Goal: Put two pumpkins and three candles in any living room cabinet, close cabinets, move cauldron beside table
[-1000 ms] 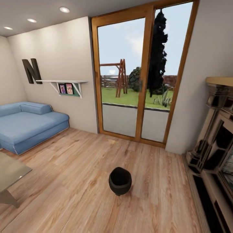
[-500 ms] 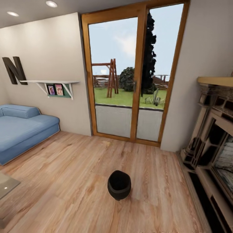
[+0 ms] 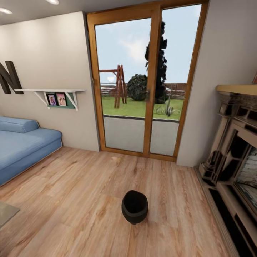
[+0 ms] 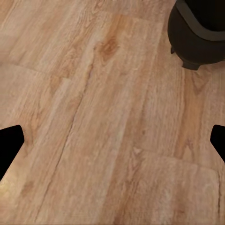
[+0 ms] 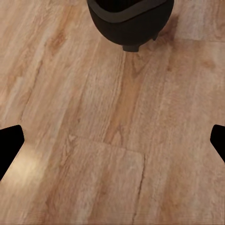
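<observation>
Here, in the head view, the cauldron (image 3: 134, 206) stands upright on the wood floor (image 3: 71, 200), in front of the glass door (image 3: 142, 85). A blue sofa (image 3: 21, 146) is at the left, and a corner of the table (image 3: 5, 213) peeks in.

In the left wrist view, the left gripper (image 4: 112, 143) is wide apart and holds nothing. The pot sits on the floor ahead.

In the right wrist view, the right gripper (image 5: 112, 143) is wide apart too, with nothing in it.

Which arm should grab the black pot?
Probably right: the cauldron sits nearly straight ahead of the right gripper but off to one side of the left gripper. Both jaws look wide open.
</observation>
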Controlling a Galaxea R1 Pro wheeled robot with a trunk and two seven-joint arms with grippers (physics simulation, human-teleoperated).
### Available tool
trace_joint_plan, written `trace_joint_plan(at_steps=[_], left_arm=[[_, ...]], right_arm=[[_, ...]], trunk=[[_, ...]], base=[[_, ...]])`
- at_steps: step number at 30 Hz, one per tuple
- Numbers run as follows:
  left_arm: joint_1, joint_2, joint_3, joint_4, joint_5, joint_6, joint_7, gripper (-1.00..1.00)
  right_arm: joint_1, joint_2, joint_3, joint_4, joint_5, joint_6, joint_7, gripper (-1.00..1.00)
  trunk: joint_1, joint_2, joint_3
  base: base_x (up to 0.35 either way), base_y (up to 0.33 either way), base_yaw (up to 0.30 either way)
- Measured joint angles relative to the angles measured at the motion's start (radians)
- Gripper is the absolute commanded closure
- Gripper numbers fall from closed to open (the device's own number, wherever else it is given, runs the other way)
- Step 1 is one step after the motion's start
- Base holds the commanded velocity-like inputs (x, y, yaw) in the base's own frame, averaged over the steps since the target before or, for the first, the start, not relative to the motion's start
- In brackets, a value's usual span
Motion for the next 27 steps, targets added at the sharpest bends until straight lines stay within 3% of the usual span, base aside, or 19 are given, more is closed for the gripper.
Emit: trace_joint_plan(at_steps=[12,27], left_arm=[[0.0,0.0,-0.001,0.0,0.0,-0.002,0.0,-1.0],[0.0,0.0,-0.002,0.0,0.0,-0.002,0.0,-1.0]], right_arm=[[0.0,-0.003,0.0,-0.001,0.001,0.001,0.002,-1.0],[0.0,-0.002,-0.001,-0.007,-0.001,0.004,-0.001,-1.0]], trunk=[[0.0,0.0,0.0],[0.0,0.0,0.0]], base=[[0.18,0.202,-0.001],[0.011,0.052,0.0]])
